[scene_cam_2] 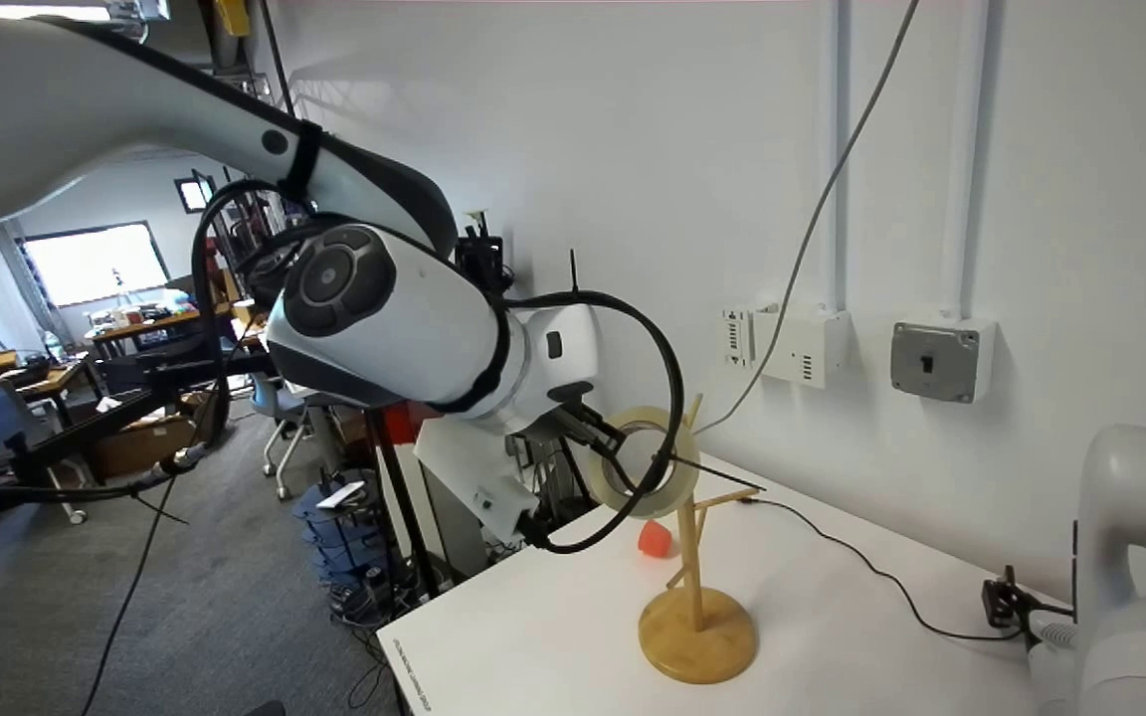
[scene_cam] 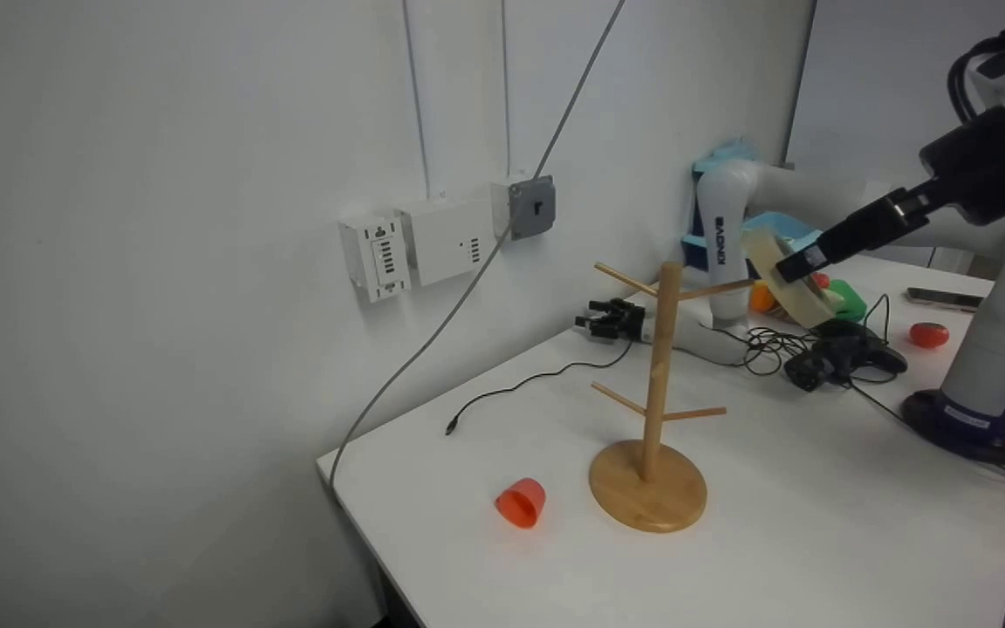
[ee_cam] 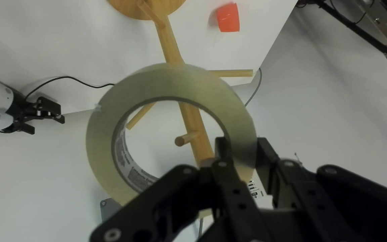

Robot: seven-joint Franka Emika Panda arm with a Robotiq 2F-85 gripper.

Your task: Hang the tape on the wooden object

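Observation:
The tape (scene_cam: 795, 296) is a pale beige ring, held in the air by my gripper (scene_cam: 795, 266). In the wrist view, my gripper (ee_cam: 242, 148) is shut on one side of the tape (ee_cam: 102, 141), one finger inside the hole and one outside. The wooden stand (scene_cam: 658, 384) is upright on the table with several pegs. In the wrist view, the stand's post (ee_cam: 193, 121) and a peg tip pointing toward the camera show through the tape's hole. In an exterior view, the tape (scene_cam_2: 643, 417) overlaps the top of the stand (scene_cam_2: 697, 646). I cannot tell whether they touch.
An orange-red cup (scene_cam: 522, 503) lies beside the stand's base. A white Kinova arm (scene_cam: 721, 218) with a black gripper (scene_cam: 611, 320) lies along the wall. Cables, a black controller (scene_cam: 843, 353) and a red round object (scene_cam: 929, 335) are farther back. The wall borders the table.

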